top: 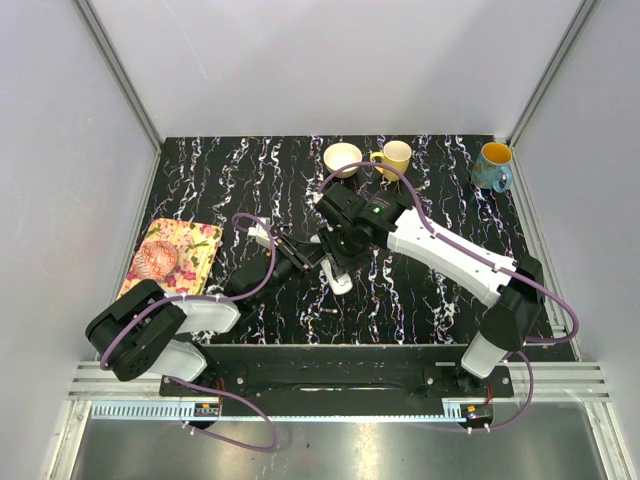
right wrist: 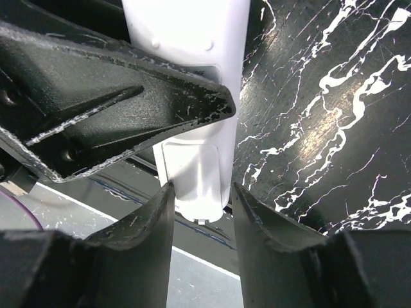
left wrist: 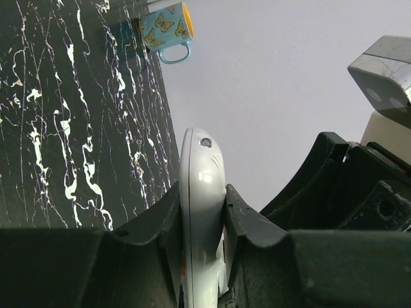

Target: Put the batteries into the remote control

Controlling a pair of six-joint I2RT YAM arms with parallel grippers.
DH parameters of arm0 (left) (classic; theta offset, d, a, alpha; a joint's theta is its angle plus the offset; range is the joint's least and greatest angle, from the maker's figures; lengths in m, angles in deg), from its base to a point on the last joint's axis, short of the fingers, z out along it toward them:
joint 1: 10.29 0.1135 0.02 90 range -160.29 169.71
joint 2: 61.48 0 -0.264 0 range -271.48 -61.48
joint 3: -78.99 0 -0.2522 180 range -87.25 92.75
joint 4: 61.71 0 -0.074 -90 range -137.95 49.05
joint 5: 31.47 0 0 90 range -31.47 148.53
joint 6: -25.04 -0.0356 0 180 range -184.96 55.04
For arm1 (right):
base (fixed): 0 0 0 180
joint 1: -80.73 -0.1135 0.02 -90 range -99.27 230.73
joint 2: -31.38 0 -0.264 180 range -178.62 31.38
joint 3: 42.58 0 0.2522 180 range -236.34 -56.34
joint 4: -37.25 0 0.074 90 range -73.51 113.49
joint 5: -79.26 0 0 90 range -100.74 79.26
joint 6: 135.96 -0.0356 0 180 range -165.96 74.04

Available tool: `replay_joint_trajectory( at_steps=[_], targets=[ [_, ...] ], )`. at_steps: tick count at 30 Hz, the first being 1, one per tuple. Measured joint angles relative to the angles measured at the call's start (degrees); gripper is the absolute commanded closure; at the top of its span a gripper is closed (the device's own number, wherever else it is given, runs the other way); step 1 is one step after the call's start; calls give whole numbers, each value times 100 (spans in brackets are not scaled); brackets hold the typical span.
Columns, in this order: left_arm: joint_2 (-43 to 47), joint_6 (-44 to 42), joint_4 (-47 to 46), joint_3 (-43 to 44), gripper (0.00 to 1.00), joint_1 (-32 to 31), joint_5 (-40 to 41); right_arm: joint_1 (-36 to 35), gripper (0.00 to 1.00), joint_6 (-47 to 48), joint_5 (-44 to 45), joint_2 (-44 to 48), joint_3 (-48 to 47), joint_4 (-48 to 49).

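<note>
The remote control point(top: 339, 280) is a slim white bar held above the table's middle between both grippers. My left gripper point(left wrist: 202, 205) is shut on it edge-on, a finger point(left wrist: 247, 218) pressing each side; in the top view the left gripper point(top: 305, 255) comes in from the left. My right gripper point(right wrist: 200, 192) straddles the remote's point(right wrist: 192, 25) near end, where a white cover panel point(right wrist: 191, 170) lies flush on the back; both fingers point(right wrist: 151, 224) look to be touching its edges. The right gripper point(top: 335, 258) comes in from the right. What looks like a battery lies on the table near the remote in the top view.
A cream bowl point(top: 342, 158), a yellow mug point(top: 395, 158) and a blue butterfly mug point(top: 493, 165) stand along the back edge; the butterfly mug also shows in the left wrist view point(left wrist: 168, 32). A floral cloth point(top: 195, 255) with a pink item lies at the left.
</note>
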Motion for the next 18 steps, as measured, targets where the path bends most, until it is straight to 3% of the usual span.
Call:
replay_joint_trajectory(
  at_steps=[18],
  targets=[
    [-90,131,-57,-17,100,-35,-26,17,34,-33,245,-9,-2,-24]
  ],
)
